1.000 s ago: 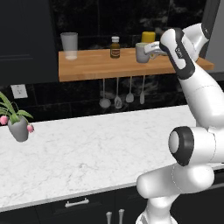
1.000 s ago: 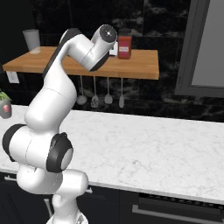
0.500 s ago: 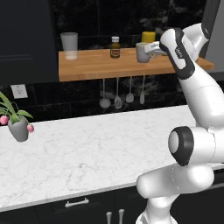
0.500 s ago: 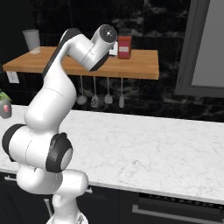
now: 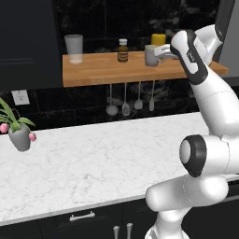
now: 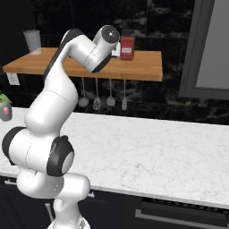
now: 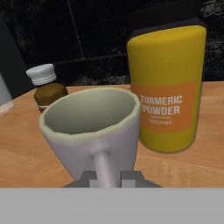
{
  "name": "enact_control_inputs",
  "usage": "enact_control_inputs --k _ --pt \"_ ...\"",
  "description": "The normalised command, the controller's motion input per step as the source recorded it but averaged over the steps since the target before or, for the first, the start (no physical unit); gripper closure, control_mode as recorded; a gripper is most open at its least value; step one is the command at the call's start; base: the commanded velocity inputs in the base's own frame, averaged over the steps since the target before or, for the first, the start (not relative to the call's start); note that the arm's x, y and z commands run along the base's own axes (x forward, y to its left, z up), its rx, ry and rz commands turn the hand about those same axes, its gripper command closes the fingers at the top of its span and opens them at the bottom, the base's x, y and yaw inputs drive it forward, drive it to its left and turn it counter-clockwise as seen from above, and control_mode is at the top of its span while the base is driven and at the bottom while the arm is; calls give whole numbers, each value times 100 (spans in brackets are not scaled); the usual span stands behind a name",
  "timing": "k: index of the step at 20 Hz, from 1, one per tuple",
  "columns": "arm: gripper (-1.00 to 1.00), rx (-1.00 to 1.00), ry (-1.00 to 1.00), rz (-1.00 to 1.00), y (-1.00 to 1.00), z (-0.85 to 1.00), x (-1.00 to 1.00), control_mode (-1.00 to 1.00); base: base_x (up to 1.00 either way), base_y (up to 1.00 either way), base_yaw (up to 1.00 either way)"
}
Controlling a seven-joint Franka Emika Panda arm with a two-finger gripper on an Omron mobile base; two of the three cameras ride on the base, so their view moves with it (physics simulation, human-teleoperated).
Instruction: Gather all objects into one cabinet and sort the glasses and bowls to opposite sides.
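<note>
Pale mug [image 7: 94, 131] stands upright on the wooden shelf [image 7: 26, 153], its handle clamped between the pincer [image 7: 106, 177] fingers. Just beyond the pincer to the right stands a yellow turmeric tin [image 7: 168, 87]; beyond-left, a small brown bottle [image 7: 47, 89].

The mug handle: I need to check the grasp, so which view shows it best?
The hand view: the mug handle sits between the shut tool fingertips. The left base view shows the mug small; in the right base view the arm blocks it.

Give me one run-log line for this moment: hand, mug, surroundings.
hand: shut on handle of pale grey-beige ceramic mug | mug: upright on wooden wall shelf | neighbours: yellow turmeric tin, brown jar
</note>
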Motion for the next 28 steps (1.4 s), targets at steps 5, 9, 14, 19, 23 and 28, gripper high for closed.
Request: enact_control_inputs --k 5,9,14,19,23,28 --pt "100 0 0 0 0 0 0 -100 0 0 0" --pt "100 0 0 0 0 0 0 -100 0 0 0" --pt "100 0 0 0 0 0 -4 -100 0 0 0" --pt "100 0 -1 -1 0 0 -31 -100 0 0 0" --pt "100 0 -6 -1 0 4 -63 -100 0 0 0" --pt "100 0 -3 -3 0 14 -67 -100 0 0 0"
